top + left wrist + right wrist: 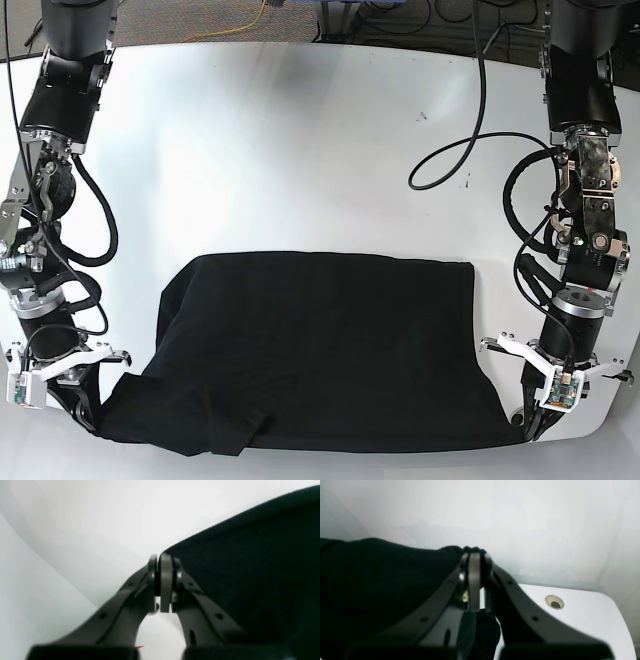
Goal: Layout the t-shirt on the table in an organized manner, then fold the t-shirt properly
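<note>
Gripping t-shirt (320,350) | both hands pinched | hole (554,602) (both wrists)

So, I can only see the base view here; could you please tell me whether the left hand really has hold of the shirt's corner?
Observer: Yes. In the left wrist view the left hand is shut, with the corner of the t-shirt pinched at its tips.
Operator: Thank you. And the right hand?
Observer: The right hand is shut too, with black fabric bunched above its tips and more hanging below them.
Operator: Is anything near it on the table?
Observer: Only a round hole in the table, to one side of that hand and clear of the cloth.
</note>
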`<action>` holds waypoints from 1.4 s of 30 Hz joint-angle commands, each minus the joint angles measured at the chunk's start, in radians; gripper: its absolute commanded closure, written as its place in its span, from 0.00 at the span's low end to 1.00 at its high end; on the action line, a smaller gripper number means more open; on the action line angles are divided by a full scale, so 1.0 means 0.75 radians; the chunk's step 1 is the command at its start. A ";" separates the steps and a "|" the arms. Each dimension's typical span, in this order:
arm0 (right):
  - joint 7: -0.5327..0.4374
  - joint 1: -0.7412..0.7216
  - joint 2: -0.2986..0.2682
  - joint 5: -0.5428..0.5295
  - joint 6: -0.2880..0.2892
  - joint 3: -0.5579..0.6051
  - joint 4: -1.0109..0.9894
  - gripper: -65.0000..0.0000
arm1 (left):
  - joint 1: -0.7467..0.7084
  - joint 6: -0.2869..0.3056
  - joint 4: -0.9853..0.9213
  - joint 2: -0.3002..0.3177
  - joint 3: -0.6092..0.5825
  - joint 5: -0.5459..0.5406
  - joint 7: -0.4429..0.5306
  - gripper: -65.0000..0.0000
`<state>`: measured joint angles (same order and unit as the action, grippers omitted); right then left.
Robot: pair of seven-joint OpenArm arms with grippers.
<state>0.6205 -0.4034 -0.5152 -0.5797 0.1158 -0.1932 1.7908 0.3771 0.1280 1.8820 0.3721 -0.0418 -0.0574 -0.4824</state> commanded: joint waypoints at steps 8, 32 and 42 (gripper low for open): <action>-0.053 -0.136 0.023 0.017 -0.010 -0.005 -0.214 1.00 | 0.051 -0.028 -0.104 0.014 0.014 0.018 0.035 1.00; -0.247 -0.580 0.342 0.479 0.066 0.138 -0.922 1.00 | 0.261 0.041 -0.790 0.018 -0.054 0.020 0.556 0.98; -0.253 -0.590 0.406 0.543 0.066 0.142 -0.926 1.00 | 0.186 0.057 -0.683 0.024 -0.052 0.012 0.556 0.98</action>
<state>0.4709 -0.7979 -0.2089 -0.1783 0.1608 -0.0849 1.0698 0.5117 0.1688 1.3121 0.3775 -0.0868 -0.0425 -0.1001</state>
